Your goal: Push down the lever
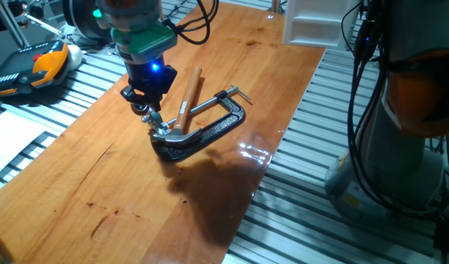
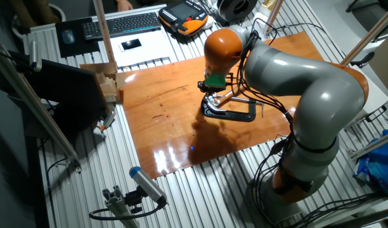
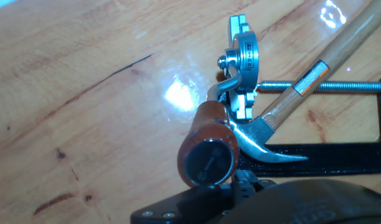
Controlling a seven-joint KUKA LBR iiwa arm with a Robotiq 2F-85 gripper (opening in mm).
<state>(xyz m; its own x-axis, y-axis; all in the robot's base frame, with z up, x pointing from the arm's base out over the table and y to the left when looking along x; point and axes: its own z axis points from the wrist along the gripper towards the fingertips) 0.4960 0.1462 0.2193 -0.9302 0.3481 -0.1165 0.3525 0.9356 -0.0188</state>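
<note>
The lever shows best in the hand view: a dark reddish knob (image 3: 206, 155) on a bent silvery rod, hinged on a small silver bracket (image 3: 243, 59). In one fixed view the lever (image 1: 154, 122) sits just under my gripper (image 1: 147, 111), whose fingers look shut and empty, right above the knob. The black finger parts (image 3: 190, 208) fill the bottom edge of the hand view. In the other fixed view the gripper (image 2: 212, 90) hides the lever.
A wooden-handled hammer (image 1: 188, 92) lies with its steel head (image 3: 265, 140) against the lever's bracket. A black C-clamp (image 1: 217, 128) lies around it, screw bar (image 3: 340, 86) to the right. A white box (image 1: 312, 22) stands at the table's far end. The table's edge (image 1: 261, 191) is close by.
</note>
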